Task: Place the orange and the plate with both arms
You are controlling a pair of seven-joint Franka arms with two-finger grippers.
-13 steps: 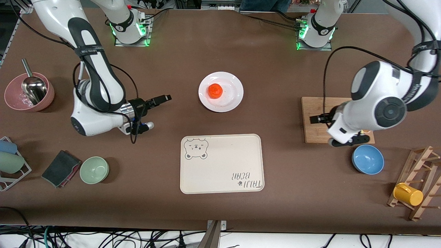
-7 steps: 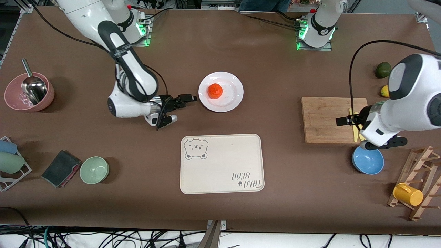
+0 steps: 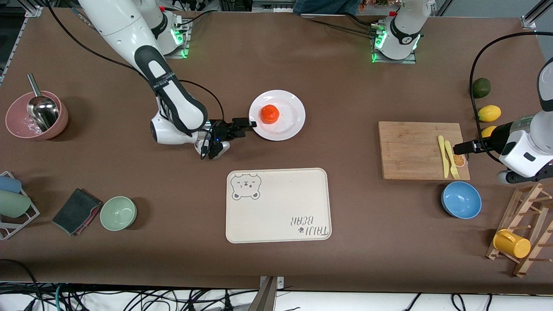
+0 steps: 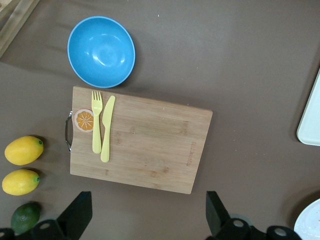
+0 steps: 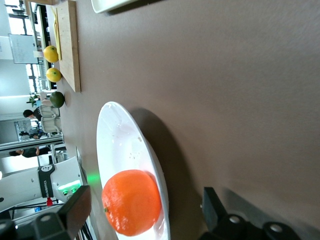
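The orange [image 3: 269,113] lies on the white plate [image 3: 290,117] in the middle of the table. My right gripper [image 3: 247,126] is open and low at the plate's rim, on the side toward the right arm's end. In the right wrist view the orange [image 5: 132,202] on the plate [image 5: 122,145] sits between the open fingers of that gripper [image 5: 145,202], not touched. My left gripper [image 3: 457,149] is open and empty over the end of the cutting board [image 3: 410,149]. It also shows in the left wrist view [image 4: 147,212].
The bear-print tray [image 3: 276,205] lies nearer the camera than the plate. A yellow fork and knife [image 3: 447,155] lie on the board. A blue bowl [image 3: 461,199], lemons [image 3: 489,113], a dark green fruit [image 3: 481,87] and a mug rack [image 3: 522,233] are at the left arm's end.
My right gripper has moved across the table up to the plate's rim. My left arm has drawn back toward its own end, uncovering the fork, knife and lemons.
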